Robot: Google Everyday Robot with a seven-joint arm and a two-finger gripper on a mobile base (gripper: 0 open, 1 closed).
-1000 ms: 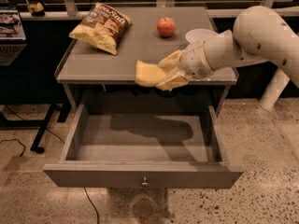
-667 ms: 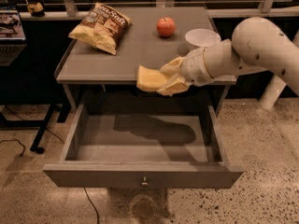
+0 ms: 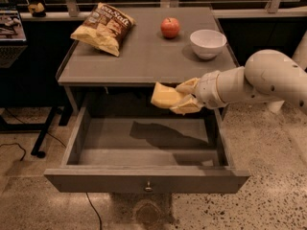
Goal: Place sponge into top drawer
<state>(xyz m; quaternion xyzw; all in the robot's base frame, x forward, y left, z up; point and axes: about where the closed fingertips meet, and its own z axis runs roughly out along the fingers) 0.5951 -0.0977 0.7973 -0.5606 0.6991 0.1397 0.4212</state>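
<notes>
Camera view: pincer [image 3: 180, 99], clenched on the right end of the sponge [image 3: 162, 96], which juts leftward from it in mid-air, just in front of the bench [image 3: 144, 61] edge and above the open top drawer [image 3: 96, 180], whose bare floor lies directly below. On the bench top beyond the pincer: chip bag [image 3: 103, 27] far to its left, apple [image 3: 170, 27] straight behind, bowl [image 3: 207, 43] behind and slightly right. Sponge, by judgement: light, soft, compressible foam, not fragile, unlikely to slip; best pinched across its thickness near one end, as here, and safe to drop.
</notes>
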